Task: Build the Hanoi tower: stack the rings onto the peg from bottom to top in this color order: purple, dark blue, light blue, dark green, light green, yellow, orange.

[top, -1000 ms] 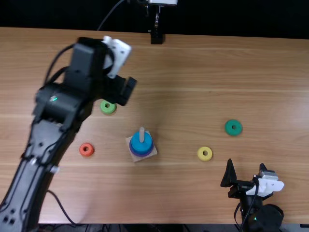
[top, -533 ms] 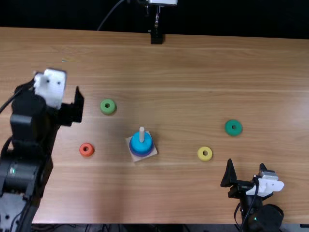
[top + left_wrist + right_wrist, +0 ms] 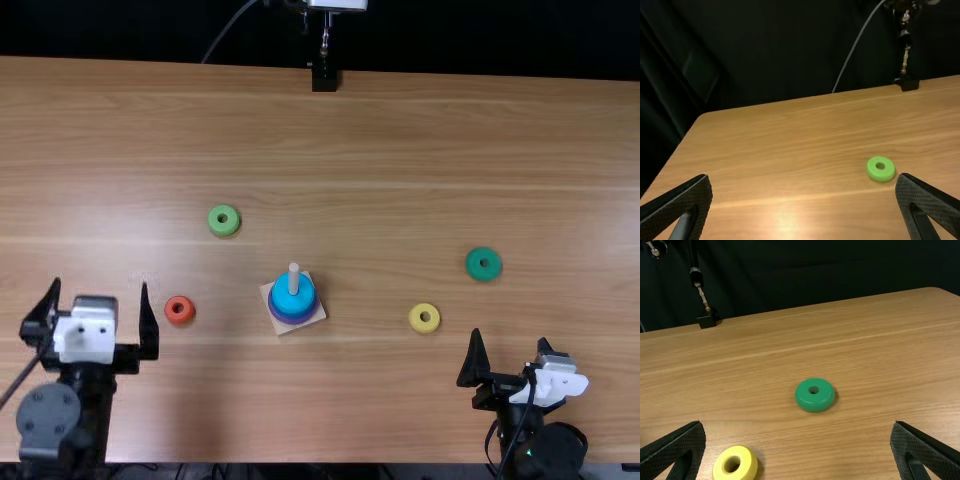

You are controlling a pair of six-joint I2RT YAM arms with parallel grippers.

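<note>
In the top view my left gripper (image 3: 100, 285) is open at the near left, beside the orange-red ring (image 3: 180, 310). My right gripper (image 3: 510, 338) stands open at the near right. The wooden peg (image 3: 293, 278) rises from its square base (image 3: 317, 311), with a light blue ring (image 3: 286, 298) uppermost over darker blue-purple (image 3: 292, 320); individual lower rings are hard to separate. Loose rings lie flat: light green (image 3: 224, 221), dark green (image 3: 483, 264), yellow (image 3: 424, 318). The left wrist view has its gripper (image 3: 804, 176) and the light green ring (image 3: 880, 169); the right wrist view, its gripper (image 3: 798, 423), dark green ring (image 3: 814, 395) and yellow ring (image 3: 735, 463).
A small black stand (image 3: 324, 78) is at the far edge of the wooden table (image 3: 400, 130), with a dark curtain behind. Cables run by both arms at the near edge.
The left arm has swung from above the light green ring out to the left and back toward the near edge. The right arm and the rings have kept their places.
</note>
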